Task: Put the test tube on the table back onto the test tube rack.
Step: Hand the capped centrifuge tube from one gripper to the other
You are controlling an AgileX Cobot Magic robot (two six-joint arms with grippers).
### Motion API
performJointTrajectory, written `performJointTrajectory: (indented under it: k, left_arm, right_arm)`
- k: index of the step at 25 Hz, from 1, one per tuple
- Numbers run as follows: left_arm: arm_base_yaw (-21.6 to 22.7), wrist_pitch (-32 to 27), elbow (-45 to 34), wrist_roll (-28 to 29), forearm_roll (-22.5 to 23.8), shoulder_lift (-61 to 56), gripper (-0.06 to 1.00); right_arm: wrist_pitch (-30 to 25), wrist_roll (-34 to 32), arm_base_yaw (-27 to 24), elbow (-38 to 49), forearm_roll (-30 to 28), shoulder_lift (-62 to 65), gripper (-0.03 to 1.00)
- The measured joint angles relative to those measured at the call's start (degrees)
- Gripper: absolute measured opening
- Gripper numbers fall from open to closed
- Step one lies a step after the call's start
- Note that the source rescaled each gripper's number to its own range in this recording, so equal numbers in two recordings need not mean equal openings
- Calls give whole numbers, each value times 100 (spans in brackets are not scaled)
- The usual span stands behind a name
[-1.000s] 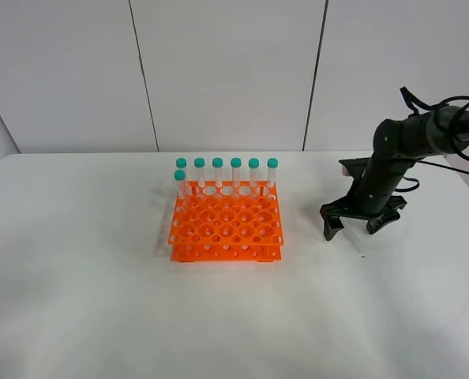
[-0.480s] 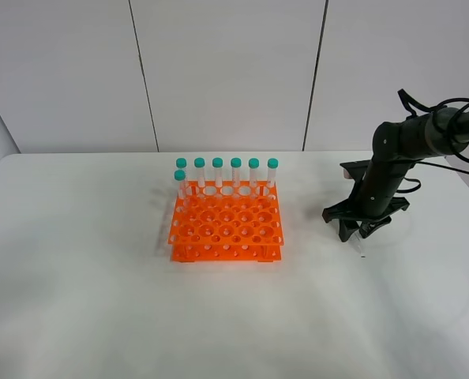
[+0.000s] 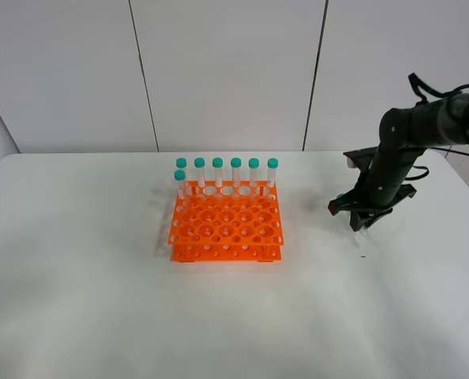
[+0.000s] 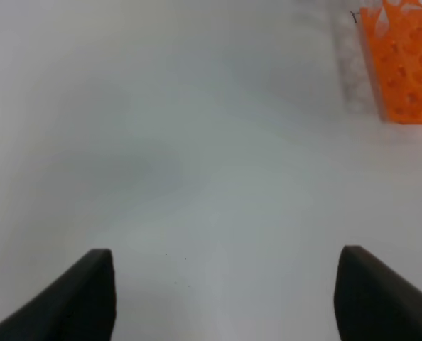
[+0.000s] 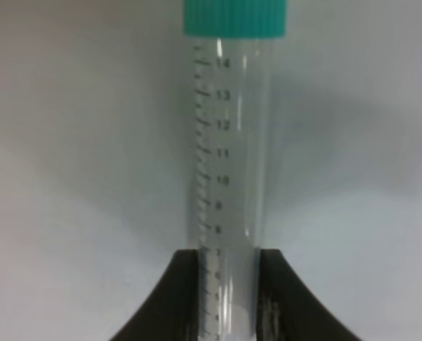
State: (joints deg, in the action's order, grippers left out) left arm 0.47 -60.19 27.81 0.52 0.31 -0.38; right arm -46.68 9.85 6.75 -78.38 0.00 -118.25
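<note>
Right wrist view: right gripper [image 5: 229, 288] is clamped on the test tube [image 5: 229, 163] at mid-barrel for a steady carry. The cap end sticks out past the jaws and the pointed end is hidden. Exterior high: it hangs right of the test tube rack [image 3: 226, 229], well apart, seemingly just off the table [image 3: 100, 300]. Seven capped tubes [image 3: 236, 172] stand at the rack's far side. Nearer holes are free, so likely targets. Left gripper [image 4: 225, 291] has its jaws apart and looks idle.
</note>
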Motion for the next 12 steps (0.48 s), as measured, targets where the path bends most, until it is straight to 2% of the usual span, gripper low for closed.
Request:
performJointTrajectory:
  k: [7,12]
  left_arm:
    - [0,0,0,0,0,0,98]
    - [0,0,0,0,0,0,98]
  right_arm:
    - [-701,20,0,0,0,1632,0]
    - [-798,20,0,520,0,2725,0]
